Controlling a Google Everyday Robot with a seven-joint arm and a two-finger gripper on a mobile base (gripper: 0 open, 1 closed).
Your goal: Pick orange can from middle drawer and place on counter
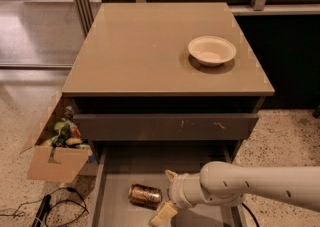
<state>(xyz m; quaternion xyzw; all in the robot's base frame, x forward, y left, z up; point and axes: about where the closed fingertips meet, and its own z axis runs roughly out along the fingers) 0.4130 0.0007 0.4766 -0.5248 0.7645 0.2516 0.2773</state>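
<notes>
The orange can lies on its side on the floor of the open middle drawer, near its front left. My gripper reaches in from the right, with a pale finger above and another below, open, just right of the can and close to its end. The tan counter tops the cabinet above.
A white bowl sits on the counter's right side. A grey drawer front with pale scratches sits above the open drawer. A cardboard box of items and black cables lie on the floor at left.
</notes>
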